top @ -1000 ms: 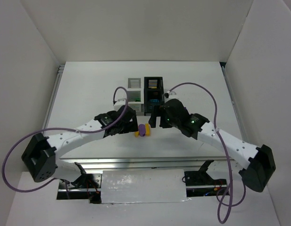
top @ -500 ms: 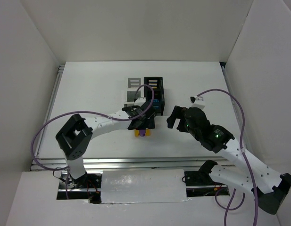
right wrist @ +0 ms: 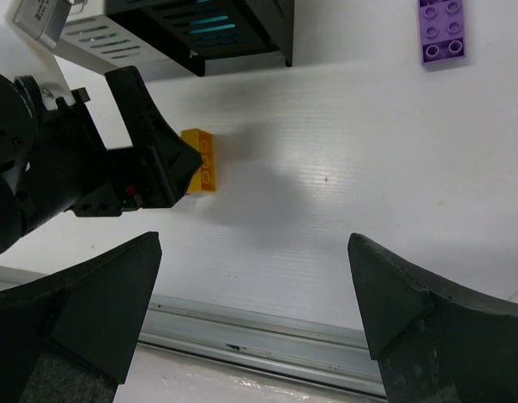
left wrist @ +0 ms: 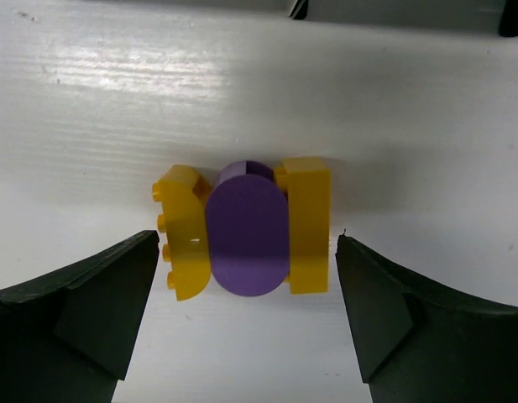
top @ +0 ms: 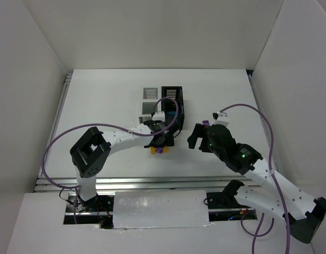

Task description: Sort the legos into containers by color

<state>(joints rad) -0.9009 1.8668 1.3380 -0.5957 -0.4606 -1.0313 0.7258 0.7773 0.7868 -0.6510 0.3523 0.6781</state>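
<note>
Legos [top: 159, 150] sit in a tight cluster of three on the white table [top: 99, 100], just in front of the joined block of four slatted square bins [top: 172, 94], two white and two black. Left wrist view: purple rounded plastic brick [left wrist: 247, 228] in the middle, yellow curved brick [left wrist: 185, 233] touching its left side, yellow rectangular brick [left wrist: 307, 225] touching its right. Left gripper [left wrist: 246, 252] hangs low over the cluster, jaws spread wide, one black finger on either side, neither touching a brick; nothing gripped. Right gripper [right wrist: 254, 285] is to the right of the cluster and apart from it, jaws also wide apart, holding nothing. Purple flat studded plate [right wrist: 443, 32] lies alone on the table, apart from the cluster. Cyan pieces [right wrist: 210, 21] show through the slats of the near black bin [right wrist: 242, 29]; other bin contents not readable.
</note>
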